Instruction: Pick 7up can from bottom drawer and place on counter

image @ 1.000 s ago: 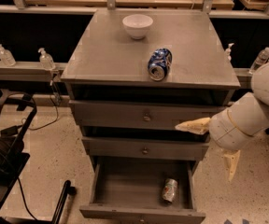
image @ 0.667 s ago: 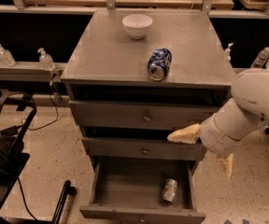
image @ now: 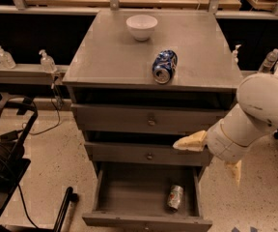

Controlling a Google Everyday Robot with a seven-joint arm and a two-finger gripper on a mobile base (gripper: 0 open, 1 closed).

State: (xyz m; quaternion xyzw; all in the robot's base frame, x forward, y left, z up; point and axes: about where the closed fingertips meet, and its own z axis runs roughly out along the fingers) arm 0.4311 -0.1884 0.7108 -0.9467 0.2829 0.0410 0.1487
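Observation:
The 7up can [image: 174, 197], pale silvery-green, lies on the floor of the open bottom drawer [image: 144, 221], toward its right side. The counter [image: 110, 57] is the grey slab on top of the cabinet. My gripper [image: 205, 164] hangs at the right of the cabinet, level with the middle drawer and above and right of the can, on a white arm [image: 262, 110]. Its two cream fingers [image: 189, 141] are spread apart and hold nothing. It does not touch the can.
A blue-and-white soda can [image: 164, 65] lies on its side on the counter near the front, with a white bowl [image: 141, 26] farther back. Two upper drawers with round knobs [image: 150, 122] are shut. Black equipment [image: 4, 149] stands left. Small bottles [image: 47, 61] line the ledge behind.
My arm has moved a little lower, with the gripper in front of the middle drawer's right end. The can and drawer have not moved.

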